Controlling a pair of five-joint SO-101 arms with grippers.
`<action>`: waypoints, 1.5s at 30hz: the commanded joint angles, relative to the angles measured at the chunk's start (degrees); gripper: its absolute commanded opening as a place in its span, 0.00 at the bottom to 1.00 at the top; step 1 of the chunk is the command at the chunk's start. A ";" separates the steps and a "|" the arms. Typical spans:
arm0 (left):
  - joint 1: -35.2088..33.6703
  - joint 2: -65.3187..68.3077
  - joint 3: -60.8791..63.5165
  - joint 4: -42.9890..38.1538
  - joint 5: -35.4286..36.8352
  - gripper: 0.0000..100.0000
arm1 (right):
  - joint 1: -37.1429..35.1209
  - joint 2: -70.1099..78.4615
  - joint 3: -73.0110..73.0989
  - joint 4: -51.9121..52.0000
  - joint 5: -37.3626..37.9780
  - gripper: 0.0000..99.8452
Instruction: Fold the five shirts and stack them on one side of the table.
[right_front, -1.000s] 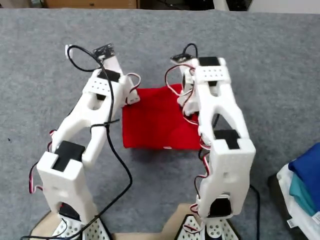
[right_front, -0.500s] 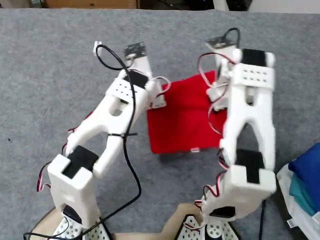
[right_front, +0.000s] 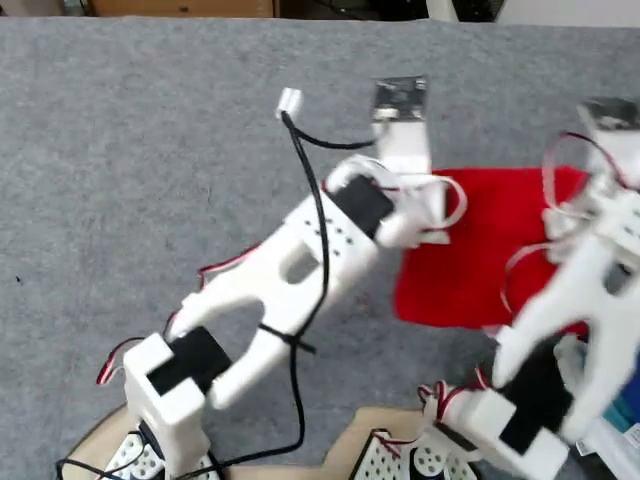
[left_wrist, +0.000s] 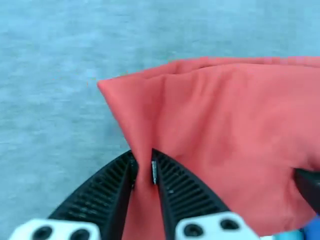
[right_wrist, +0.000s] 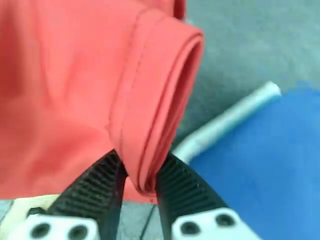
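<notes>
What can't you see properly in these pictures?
- High view: the blurred right arm covers the right edge of the red shirt.
- Right wrist view: the blue shirt is cut off by the frame; what lies under it is hidden.
- Left wrist view: the left tool hides the pinched edge.

1. You have the folded shirt (right_front: 470, 250) held up above the table (right_front: 150, 150), right of centre.
2. Your left gripper (left_wrist: 143, 165) is clamped on the shirt's left edge; the left arm (right_front: 300, 260) slants across from its near-left base.
3. Your right gripper (right_wrist: 139, 167) is clamped on the shirt's right edge.
4. A pile of other cloth (right_wrist: 260, 170) lies just beside that right edge, at the table's near right.
</notes>
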 joint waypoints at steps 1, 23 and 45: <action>2.99 1.71 -7.03 -4.31 0.88 0.02 | 8.57 -6.02 -0.04 0.62 3.16 0.00; 17.58 38.02 -55.56 -7.21 0.88 0.02 | 40.40 -7.78 0.04 -8.70 7.56 0.00; 21.89 41.36 -54.68 -15.38 0.88 0.02 | 48.22 -4.70 2.24 -14.07 9.67 0.01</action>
